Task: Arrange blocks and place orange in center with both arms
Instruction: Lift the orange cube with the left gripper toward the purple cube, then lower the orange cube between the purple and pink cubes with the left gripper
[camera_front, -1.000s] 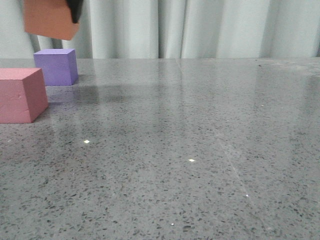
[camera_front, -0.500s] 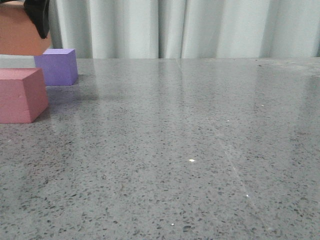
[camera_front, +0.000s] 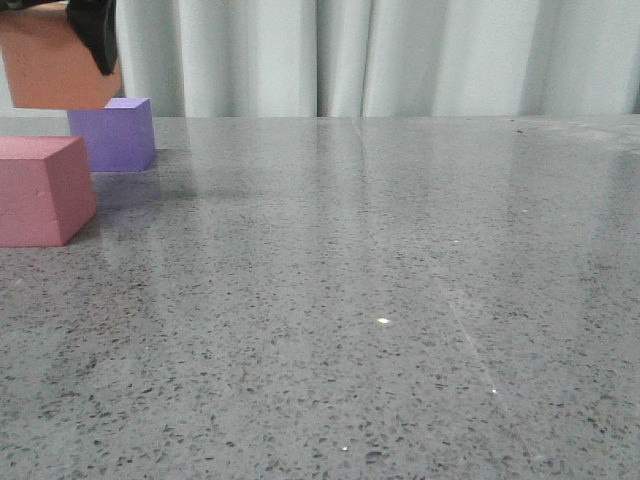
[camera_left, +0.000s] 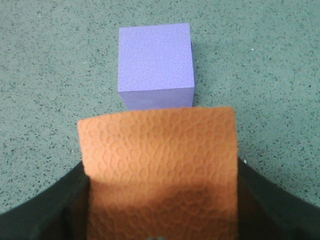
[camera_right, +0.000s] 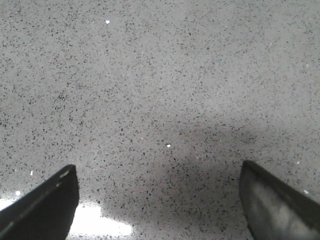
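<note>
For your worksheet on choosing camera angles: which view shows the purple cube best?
The left wrist view: the purple cube appears whole from above, just beyond the held orange cube. The front view shows the purple cube small, far left, partly behind the orange one. The right wrist view shows only bare table.

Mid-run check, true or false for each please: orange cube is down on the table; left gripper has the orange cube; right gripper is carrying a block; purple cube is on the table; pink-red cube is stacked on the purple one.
1. Orange cube rests on the table: false, it is held in the air.
2. Left gripper holds the orange cube: true.
3. Right gripper carries a block: false, it is open and empty.
4. Purple cube sits on the table: true.
5. Pink-red cube is stacked on the purple cube: false, both sit on the table.
</note>
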